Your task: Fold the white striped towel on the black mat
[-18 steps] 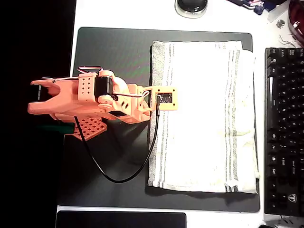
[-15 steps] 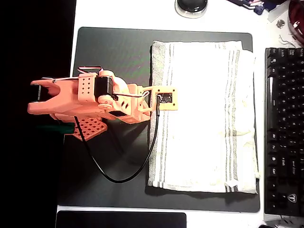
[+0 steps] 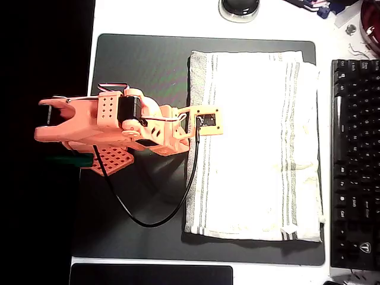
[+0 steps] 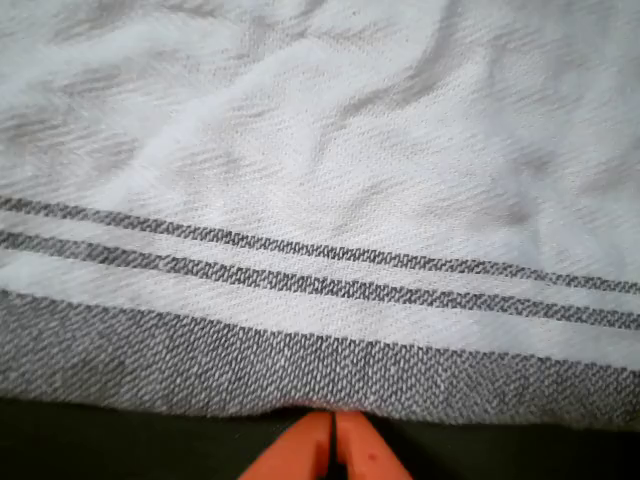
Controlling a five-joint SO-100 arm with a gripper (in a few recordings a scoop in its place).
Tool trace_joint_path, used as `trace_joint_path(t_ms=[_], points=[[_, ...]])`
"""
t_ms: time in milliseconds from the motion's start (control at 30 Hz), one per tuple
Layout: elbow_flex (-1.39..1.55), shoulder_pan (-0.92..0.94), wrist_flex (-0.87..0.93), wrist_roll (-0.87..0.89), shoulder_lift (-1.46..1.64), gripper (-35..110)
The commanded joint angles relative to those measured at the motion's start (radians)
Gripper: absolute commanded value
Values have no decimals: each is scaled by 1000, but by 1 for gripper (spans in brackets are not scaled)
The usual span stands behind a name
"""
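Observation:
The white striped towel (image 3: 255, 142) lies spread flat on the right half of the black mat (image 3: 142, 65), its long sides running top to bottom in the overhead view. The orange arm (image 3: 119, 127) reaches in from the left, and its wrist sits over the towel's left striped edge. In the wrist view the towel (image 4: 320, 200) fills most of the picture, grey hem lowest. My gripper (image 4: 333, 445) is shut, its two orange fingertips pressed together right at the hem. Whether any cloth is pinched between them is not clear.
A black keyboard (image 3: 355, 160) runs along the right side, just past the mat. A round black object (image 3: 239, 7) sits above the mat, and a smaller black pad (image 3: 151, 275) lies below it. The arm's black cable (image 3: 154, 222) loops over the bare mat.
The wrist's camera mount has shifted very slightly upward in the overhead view. The towel lies as before.

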Motion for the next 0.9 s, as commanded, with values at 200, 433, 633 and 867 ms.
trace_joint_path(t_ms=[200, 433, 633, 867], points=[[21, -5, 21, -17, 23, 0], [-17, -9, -3, -32, -26, 0], [-140, -49, -8, -25, -137, 0], [-314, -92, 6, 8, -305, 0]])
